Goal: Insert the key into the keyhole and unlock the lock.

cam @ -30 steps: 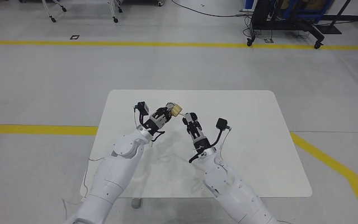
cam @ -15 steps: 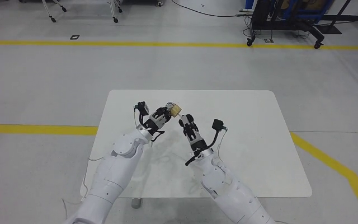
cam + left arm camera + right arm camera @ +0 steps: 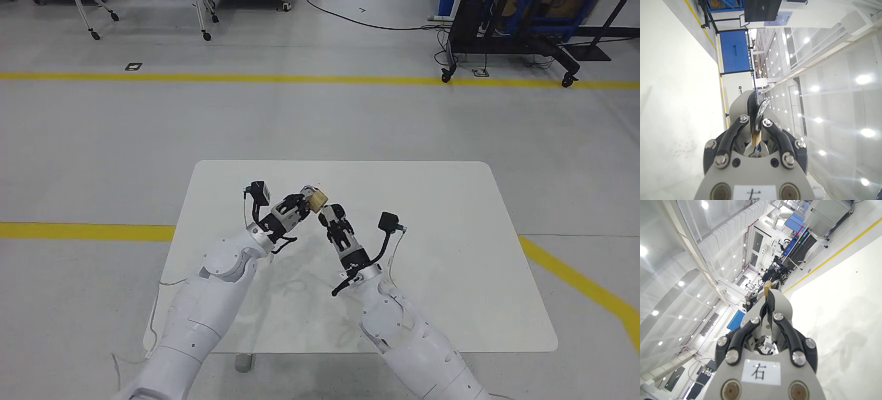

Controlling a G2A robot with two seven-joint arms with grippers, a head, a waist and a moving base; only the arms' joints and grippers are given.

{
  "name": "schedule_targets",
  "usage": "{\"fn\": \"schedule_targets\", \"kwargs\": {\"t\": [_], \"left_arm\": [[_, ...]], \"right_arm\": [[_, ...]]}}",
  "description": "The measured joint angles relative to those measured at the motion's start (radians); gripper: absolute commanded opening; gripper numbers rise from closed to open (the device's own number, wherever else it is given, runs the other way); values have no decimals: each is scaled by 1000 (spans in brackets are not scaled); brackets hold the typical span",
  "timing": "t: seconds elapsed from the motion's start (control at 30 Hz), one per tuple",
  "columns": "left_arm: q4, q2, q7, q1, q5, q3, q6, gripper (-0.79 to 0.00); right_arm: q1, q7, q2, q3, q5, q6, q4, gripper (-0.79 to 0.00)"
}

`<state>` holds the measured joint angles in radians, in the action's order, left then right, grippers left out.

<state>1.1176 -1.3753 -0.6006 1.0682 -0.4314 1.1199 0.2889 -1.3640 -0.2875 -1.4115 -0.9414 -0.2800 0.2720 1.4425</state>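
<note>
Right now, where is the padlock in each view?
Top view: padlock at the left hand's tip, above the table.
Left wrist view: clamped in that hand, shackle outward.
Right wrist view: brass piece at the right hand's tip; padlock or key, unclear.
Shared landmark: the white table.

A factory-style robotics lab; yellow floor lines [image 3: 300, 78]; wheeled equipment racks [image 3: 500, 40]; high ceiling lights [image 3: 863, 79].

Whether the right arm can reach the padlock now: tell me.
Probably yes: the left gripper holds the padlock above the table, and the right gripper is right beside it, nothing between.
</note>
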Motion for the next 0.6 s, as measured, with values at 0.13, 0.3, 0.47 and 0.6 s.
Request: {"fn": "schedule_targets", "kwargs": {"t": [0.13,0.3,0.47,0.6], "left_arm": [[1,0,2,1,-1,4,1,-785],[2,2,14,0,-2,21,5,-785],[5,6,20,3,-4,42,8,-785],[13,9,21,9,-4,54,9,-785]], "right_arm": [[0,4,0,-1,3,0,-1,0],[0,4,0,-1,3,0,-1,0],[0,4,0,-1,3,0,-1,0],[-31,92,-5,-19,118,41,47,-274]]}}
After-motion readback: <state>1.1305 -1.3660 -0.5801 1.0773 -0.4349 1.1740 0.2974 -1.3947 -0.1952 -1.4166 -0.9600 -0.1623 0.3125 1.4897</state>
